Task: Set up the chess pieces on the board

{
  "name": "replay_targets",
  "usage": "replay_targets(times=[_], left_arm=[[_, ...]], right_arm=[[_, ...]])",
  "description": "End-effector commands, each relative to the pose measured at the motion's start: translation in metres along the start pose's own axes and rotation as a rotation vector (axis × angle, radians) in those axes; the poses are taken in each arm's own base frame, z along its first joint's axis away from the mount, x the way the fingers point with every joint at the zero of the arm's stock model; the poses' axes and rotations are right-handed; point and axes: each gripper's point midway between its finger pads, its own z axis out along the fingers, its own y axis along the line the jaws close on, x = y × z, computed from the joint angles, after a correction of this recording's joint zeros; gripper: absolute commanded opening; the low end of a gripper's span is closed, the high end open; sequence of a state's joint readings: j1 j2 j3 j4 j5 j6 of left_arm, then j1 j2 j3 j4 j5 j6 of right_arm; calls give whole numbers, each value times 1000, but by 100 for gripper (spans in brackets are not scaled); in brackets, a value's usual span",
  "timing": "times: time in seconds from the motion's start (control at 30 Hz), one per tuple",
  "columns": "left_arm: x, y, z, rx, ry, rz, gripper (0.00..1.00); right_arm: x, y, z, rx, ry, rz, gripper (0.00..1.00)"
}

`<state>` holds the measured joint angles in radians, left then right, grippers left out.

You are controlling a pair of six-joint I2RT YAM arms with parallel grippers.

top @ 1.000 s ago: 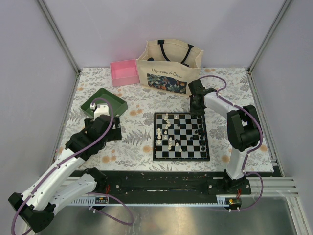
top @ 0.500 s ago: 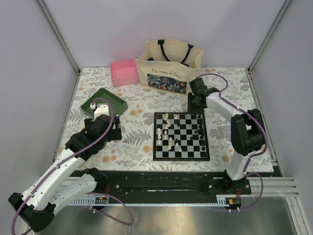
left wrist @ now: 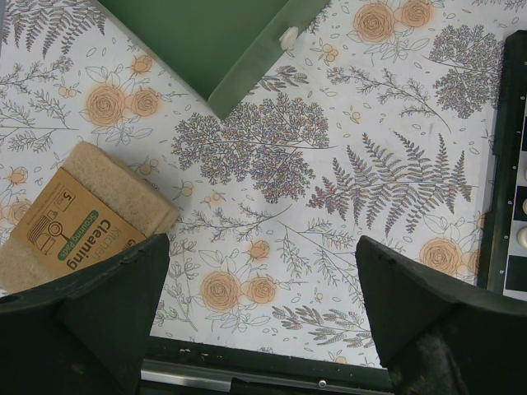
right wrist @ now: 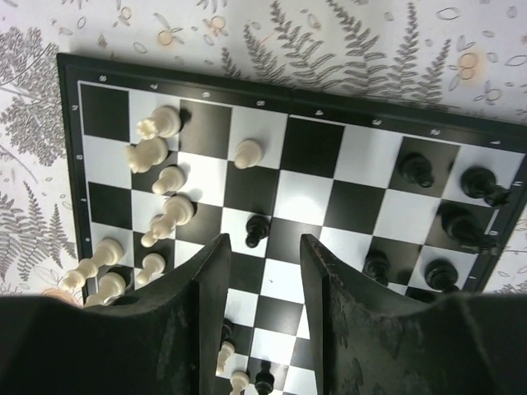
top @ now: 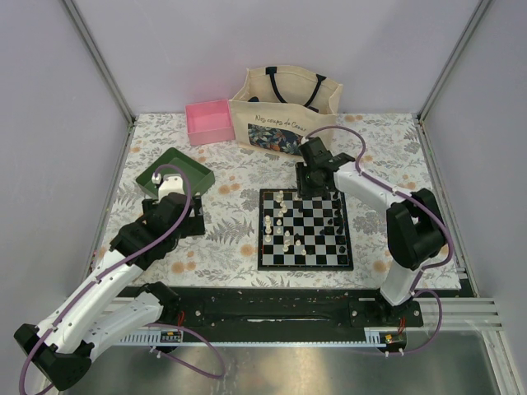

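Note:
The board (top: 305, 265) lies at the table's middle right. Cream-white chess pieces (top: 281, 220) stand and lie on its left columns, and black pieces (top: 337, 217) stand on its right columns. My right gripper (top: 314, 184) hangs over the board's far edge, open and empty. In the right wrist view the board (right wrist: 305, 197) fills the frame, with white pieces (right wrist: 156, 164) on the left and black pieces (right wrist: 449, 222) on the right. A black pawn (right wrist: 257, 231) stands just beyond my right gripper (right wrist: 263, 247). My left gripper (left wrist: 262, 247) is open and empty, left of the board (top: 185, 220).
A green tray (top: 174, 170) sits at the left, with a small cream thing (left wrist: 289, 36) on its rim. A pink box (top: 208, 121) and a tote bag (top: 284, 111) stand at the back. A boxed sponge (left wrist: 74, 218) lies by my left finger.
My right gripper has moved left along the board's far edge, from the far right corner to above the far middle squares. The left arm has not moved.

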<state>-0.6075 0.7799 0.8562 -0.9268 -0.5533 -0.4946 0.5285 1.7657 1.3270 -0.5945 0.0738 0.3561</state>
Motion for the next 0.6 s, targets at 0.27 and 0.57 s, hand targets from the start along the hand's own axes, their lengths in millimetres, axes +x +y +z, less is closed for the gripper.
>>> replay_targets(times=[0.27,0.57], left_arm=[[-15,-3,-6,27,-49,-29,99],[-15,-3,-6,27,-48,-28,99]], right_arm=[[24,22,16,-26,73,-34,49],[33,21,24,0,106,-43,42]])
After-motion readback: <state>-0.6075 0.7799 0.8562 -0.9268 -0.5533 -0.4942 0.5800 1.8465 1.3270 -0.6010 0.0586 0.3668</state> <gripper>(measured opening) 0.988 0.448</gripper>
